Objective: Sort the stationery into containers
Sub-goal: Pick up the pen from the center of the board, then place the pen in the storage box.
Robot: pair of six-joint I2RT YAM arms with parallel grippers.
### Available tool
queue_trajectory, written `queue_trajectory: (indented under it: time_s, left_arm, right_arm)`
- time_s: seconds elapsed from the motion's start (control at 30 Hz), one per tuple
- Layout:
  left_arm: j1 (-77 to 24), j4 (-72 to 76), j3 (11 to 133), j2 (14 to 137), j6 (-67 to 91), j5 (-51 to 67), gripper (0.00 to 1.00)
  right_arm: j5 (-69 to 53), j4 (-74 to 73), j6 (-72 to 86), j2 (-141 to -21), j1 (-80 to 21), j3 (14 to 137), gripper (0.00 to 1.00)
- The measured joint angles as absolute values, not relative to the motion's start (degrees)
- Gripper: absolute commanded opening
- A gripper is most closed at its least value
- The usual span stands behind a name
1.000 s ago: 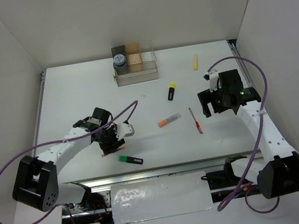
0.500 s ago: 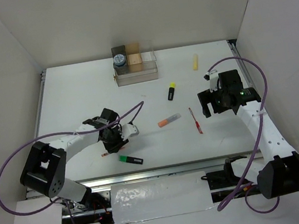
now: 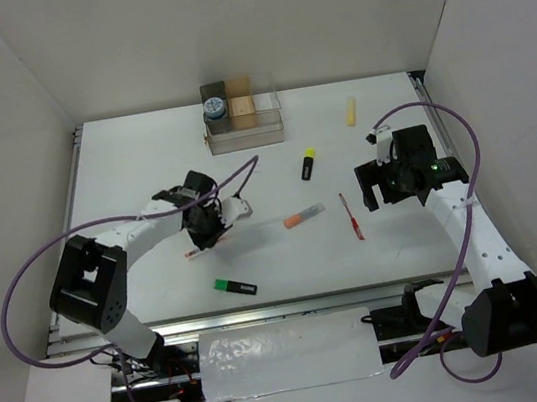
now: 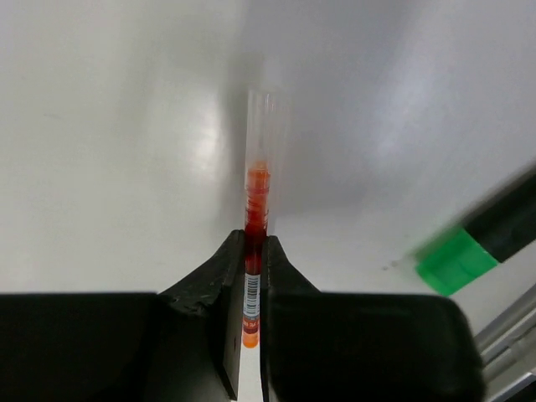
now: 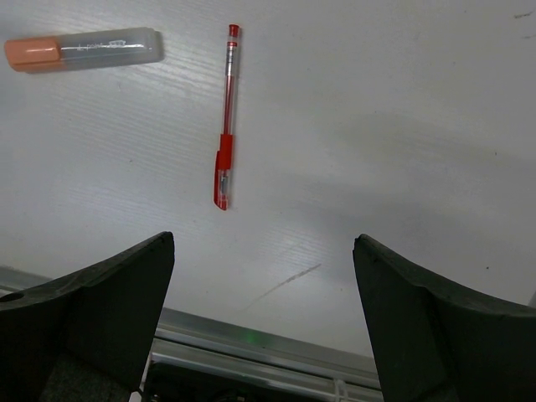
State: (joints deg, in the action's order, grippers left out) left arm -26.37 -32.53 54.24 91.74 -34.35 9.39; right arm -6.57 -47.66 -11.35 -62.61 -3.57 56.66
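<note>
the thin red pen point(image 4: 256, 188) is pinched in the left claw point(image 4: 255, 247), whose jaws are closed on the barrel by its barcode label, with an orange end behind them. the clear, red-inked barrel runs straight ahead over the white table point(image 3: 133, 171). just to this claw's right lies a black highlighter with a green end point(image 4: 456, 260), not touching it. the right claw point(image 5: 264, 251) hangs wide open and empty. ahead of it lies a second red pen point(image 5: 225, 151), with the orange marker point(image 5: 79, 48) further ahead to its left. well apart from both claws, at the far edge, the clear desk organiser point(image 3: 246, 142) holds a round blue-grey tin point(image 3: 215, 106) in its dark grey rear compartment.
</note>
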Motion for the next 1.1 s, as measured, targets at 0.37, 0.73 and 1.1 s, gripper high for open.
queue_trajectory:
  time_s: [0.37,0.73,1.1]
  left_arm:
    - [-24.51,-26.87,94.37,104.31,-43.57,6.59,0.0]
    - [-23.77,-20.62,114.3,129.1,-48.29,4.4,0.0]
    - [-24.05,-14.09,117.75,132.66,-49.8,2.48,0.0]
  right_arm:
    - [-7.22,-47.57,-11.29,-64.18,-3.55,56.66,0.94]
    - [-9.3,-47.37,-8.29,-65.06,-3.55,57.56,0.94]
    - [-11.4,-47.11,-6.85,-66.06,-3.55,57.76,0.94]
